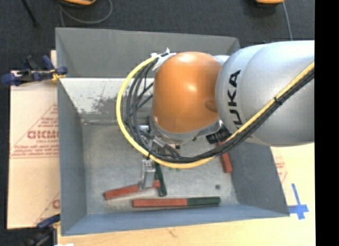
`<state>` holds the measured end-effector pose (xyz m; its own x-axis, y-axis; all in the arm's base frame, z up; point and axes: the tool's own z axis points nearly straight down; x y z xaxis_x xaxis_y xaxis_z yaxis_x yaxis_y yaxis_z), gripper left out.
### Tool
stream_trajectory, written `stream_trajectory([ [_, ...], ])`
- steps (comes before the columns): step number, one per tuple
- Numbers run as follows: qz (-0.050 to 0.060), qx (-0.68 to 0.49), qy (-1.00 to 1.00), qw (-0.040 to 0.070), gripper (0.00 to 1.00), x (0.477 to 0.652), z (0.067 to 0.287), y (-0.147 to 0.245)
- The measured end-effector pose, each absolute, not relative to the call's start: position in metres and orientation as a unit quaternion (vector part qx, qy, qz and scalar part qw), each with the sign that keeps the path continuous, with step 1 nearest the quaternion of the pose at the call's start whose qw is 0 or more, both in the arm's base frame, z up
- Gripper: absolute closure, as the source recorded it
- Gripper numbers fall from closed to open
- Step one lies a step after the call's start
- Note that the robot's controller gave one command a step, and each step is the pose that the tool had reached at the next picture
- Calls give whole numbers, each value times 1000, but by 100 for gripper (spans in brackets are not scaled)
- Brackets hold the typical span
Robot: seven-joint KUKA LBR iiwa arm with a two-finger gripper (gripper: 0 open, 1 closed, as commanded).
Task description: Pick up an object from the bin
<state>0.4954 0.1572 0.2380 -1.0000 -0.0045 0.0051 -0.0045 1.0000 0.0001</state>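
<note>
Along the left of the bin [71,149] the floor is bare; the loose things all sit near the end effector or to its right. The first thing to the left of the end effector is a red-brown stick [123,191]. It lies flat and a little slanted, and its right end runs up to the tip of the end effector, touching it or very nearly so.

The end effector [148,178] hangs low over the floor, below the orange cover [185,91] and the loop of yellow cable [125,113] on the wrist. The cover and cables hide much of it from above, so I cannot tell whether it is wide, narrow or closed on anything.

Just to its right a short dark green pen [160,184] leans close against it. The pick is probably meant for the stick or the pen, since both lie right at the tip, but which one I cannot say.

In front of the end effector, toward the near wall, a long stick [175,203] lies flat, red on its left part and green on its right. It is apart from the tip and looks untouched.

Well off to the right, under the arm, a small red piece [226,162] lies on its own, out of the way of any grasp made here
</note>
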Motion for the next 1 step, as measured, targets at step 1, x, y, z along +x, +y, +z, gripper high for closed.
stream_trajectory([
  [1, 1, 170, -985, 1, 0, 527, 68, 134],
])
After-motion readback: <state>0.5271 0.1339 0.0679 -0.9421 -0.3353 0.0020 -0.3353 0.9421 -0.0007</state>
